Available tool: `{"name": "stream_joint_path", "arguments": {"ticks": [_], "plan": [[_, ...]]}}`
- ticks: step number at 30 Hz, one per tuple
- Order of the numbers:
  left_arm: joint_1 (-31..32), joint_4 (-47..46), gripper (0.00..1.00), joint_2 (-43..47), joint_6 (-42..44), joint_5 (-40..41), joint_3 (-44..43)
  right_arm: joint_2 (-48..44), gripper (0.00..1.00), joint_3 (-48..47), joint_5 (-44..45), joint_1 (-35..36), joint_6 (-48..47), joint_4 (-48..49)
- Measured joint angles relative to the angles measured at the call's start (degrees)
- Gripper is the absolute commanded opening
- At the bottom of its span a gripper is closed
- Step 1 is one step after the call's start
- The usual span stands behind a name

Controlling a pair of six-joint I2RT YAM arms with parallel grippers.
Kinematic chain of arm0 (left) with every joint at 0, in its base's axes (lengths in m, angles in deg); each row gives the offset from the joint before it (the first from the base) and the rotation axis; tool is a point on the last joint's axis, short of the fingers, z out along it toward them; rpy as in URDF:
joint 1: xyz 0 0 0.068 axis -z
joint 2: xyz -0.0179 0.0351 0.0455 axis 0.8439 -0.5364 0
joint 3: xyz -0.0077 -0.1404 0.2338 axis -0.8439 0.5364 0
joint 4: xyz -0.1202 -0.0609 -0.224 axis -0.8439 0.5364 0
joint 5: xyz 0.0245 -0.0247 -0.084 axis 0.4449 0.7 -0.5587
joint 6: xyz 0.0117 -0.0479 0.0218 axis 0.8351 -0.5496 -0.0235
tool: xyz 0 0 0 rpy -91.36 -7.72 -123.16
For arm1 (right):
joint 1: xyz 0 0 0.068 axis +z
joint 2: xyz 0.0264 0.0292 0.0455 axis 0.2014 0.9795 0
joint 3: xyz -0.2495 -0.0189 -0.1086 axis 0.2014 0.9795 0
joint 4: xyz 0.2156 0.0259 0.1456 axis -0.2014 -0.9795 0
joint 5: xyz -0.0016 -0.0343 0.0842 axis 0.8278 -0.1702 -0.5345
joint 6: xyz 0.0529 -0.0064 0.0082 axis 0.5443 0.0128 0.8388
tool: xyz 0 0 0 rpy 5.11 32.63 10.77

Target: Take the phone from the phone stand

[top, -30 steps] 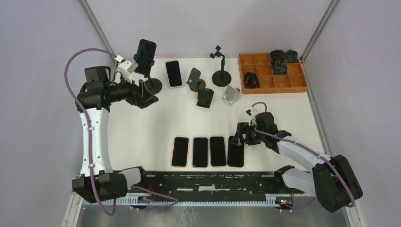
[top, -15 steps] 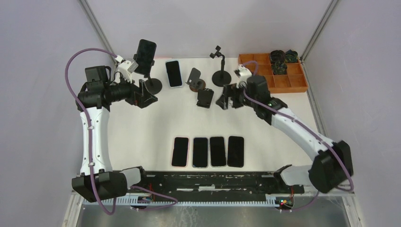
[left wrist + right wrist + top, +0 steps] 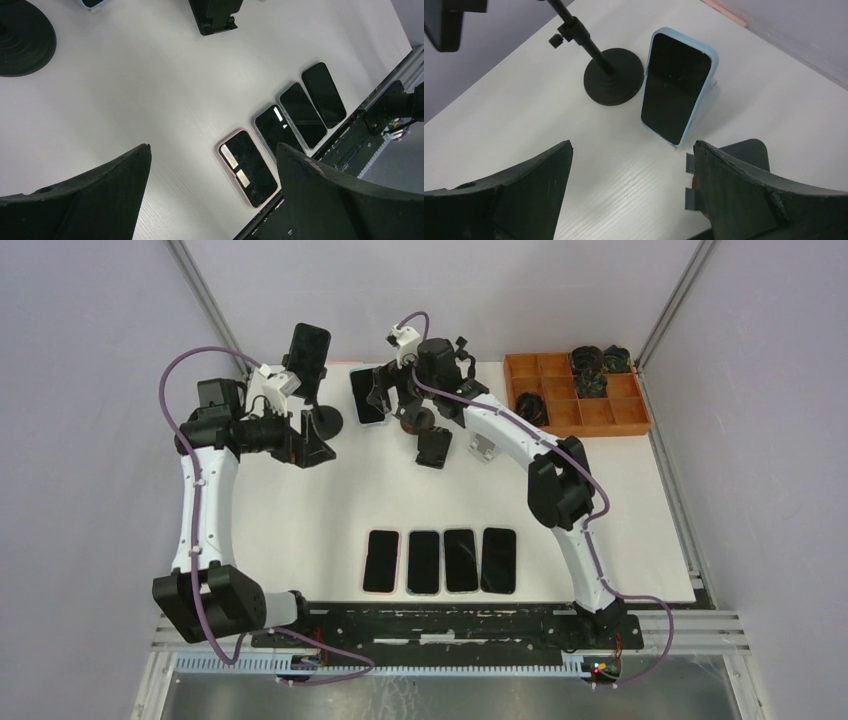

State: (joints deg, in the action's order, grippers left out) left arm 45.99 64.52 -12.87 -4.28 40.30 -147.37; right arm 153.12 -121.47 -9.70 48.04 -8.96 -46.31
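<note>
Right gripper (image 3: 632, 150), jaws wide, faces phone (image 3: 676, 95) propped just ahead, long axis leaning away. Left gripper (image 3: 212, 150), equally wide, stands farther.

No legible text, brand or number in any view, blue-cased phone (image 3: 676, 92) screen dark, orange tray (image 3: 580, 431) unmarked

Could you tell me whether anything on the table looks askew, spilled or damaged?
Nothing stands out: the four phones lie in a neat row, the blue phone is propped up straight, and nothing is spilled around the tray.
</note>
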Motion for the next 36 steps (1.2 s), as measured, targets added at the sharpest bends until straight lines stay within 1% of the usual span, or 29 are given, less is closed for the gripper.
{"name": "stream_joint_path", "arguments": {"ticks": [7, 12, 15, 17, 18, 19, 20, 23, 27, 32, 36], "plan": [[-0.2, -0.8, 1.00, -0.8, 1.3, 0.0, 2.7, 8.0, 0.98, -0.5, -1.7, -1.5, 0.6, 13.6], [-0.2, -2.5, 1.00, -3.1, 1.7, 0.1, 3.7, 14.6, 0.98, -3.4, -3.3, -2.1, 1.9, 19.2], [-0.2, -4.4, 0.99, -4.8, 1.7, 0.0, 4.8, 15.8, 0.98, -2.8, -4.5, -2.3, 2.9, 21.1], [-0.2, -6.7, 0.99, -5.1, 1.6, 0.0, 6.8, 14.8, 0.98, -0.1, -5.2, -2.3, 3.0, 23.8], [0.2, -8.4, 0.99, -5.1, 1.4, 0.3, 7.9, 13.6, 0.98, 2.1, -5.5, -2.3, 2.8, 24.6], [0.6, -10.1, 0.98, -5.1, 0.8, 0.9, 9.0, 10.4, 0.98, 7.3, -5.9, -2.3, 2.4, 25.6], [1.2, -11.6, 0.98, -5.2, 0.3, 1.6, 9.7, 9.7, 0.98, 8.2, -6.0, -2.3, 2.4, 25.7], [5.0, -16.4, 0.98, -7.0, -1.8, 4.9, 10.8, 2.2, 0.98, 16.2, -5.9, -2.4, 0.4, 26.1], [9.9, -22.9, 0.98, -11.1, -4.3, 9.1, 10.8, -8.4, 0.98, 21.6, -5.7, -2.8, -1.4, 27.0], [15.6, -29.9, 1.00, -17.7, -7.3, 16.2, 8.9, -25.4, 0.98, 33.0, -5.6, -4.6, -2.8, 31.1], [19.4, -35.2, 1.00, -23.7, -8.8, 23.0, 5.4, -35.6, 0.98, 44.3, -5.5, -6.5, -2.8, 35.5]]}}
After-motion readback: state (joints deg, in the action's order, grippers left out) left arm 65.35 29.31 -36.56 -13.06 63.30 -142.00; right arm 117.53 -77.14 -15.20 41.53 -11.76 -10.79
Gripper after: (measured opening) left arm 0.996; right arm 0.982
